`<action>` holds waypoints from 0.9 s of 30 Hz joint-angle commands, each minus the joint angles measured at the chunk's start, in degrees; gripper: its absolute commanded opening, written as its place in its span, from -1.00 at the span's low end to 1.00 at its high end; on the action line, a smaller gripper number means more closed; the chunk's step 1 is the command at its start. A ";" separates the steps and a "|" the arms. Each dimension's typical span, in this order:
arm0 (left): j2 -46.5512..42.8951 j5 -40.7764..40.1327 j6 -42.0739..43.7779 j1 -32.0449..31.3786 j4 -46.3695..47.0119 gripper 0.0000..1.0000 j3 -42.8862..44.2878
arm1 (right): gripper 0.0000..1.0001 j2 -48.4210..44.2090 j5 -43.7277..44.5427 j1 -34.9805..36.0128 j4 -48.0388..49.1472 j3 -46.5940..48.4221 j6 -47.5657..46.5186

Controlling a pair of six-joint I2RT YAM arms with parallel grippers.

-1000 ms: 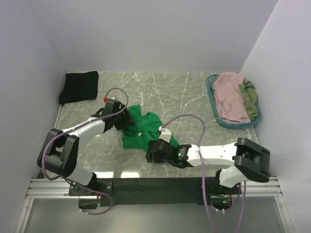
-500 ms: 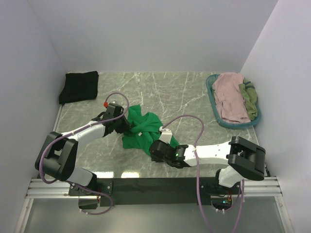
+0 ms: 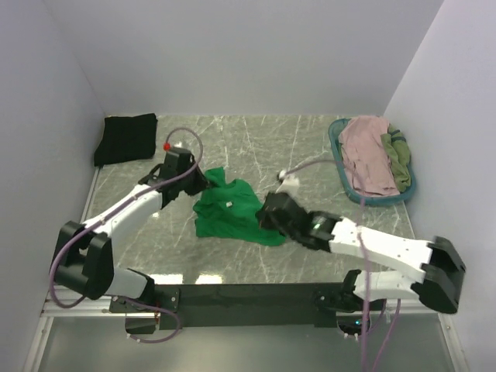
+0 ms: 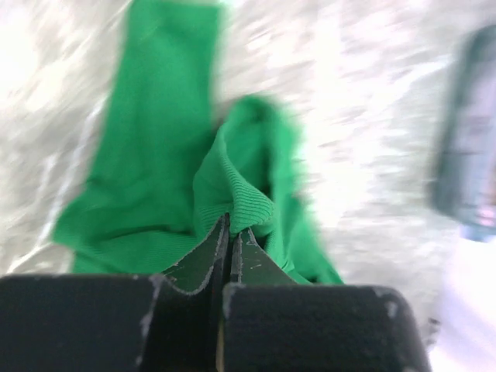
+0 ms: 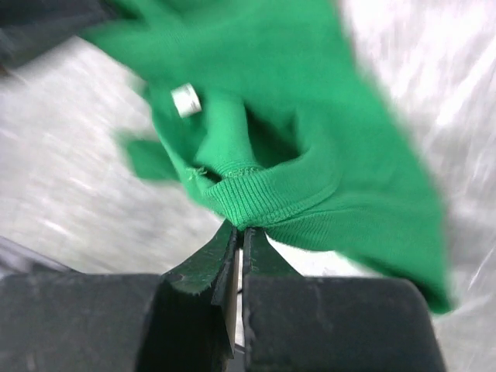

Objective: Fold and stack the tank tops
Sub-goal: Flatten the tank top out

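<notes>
Gripped green tank top (image 3: 230, 218) from two sides, mid-frame.
Clamped left hand (image 3: 197, 180) at its upper-left, right hand (image 3: 268, 215) at its right edge.

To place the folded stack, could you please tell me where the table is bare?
Bare marble runs across the back between the black tank top and the teal basket. Crowded mid-table: green tank top, left gripper, right gripper.

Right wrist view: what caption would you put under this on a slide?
The right gripper, shut, pinches a ribbed edge of the bright green tank top over the marbled table.
</notes>
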 commanded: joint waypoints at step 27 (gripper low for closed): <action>20.25 15.41 -2.06 19.60 -1.67 -0.99 76.70 | -1.00 38.29 -40.12 -42.14 -10.50 99.66 -26.07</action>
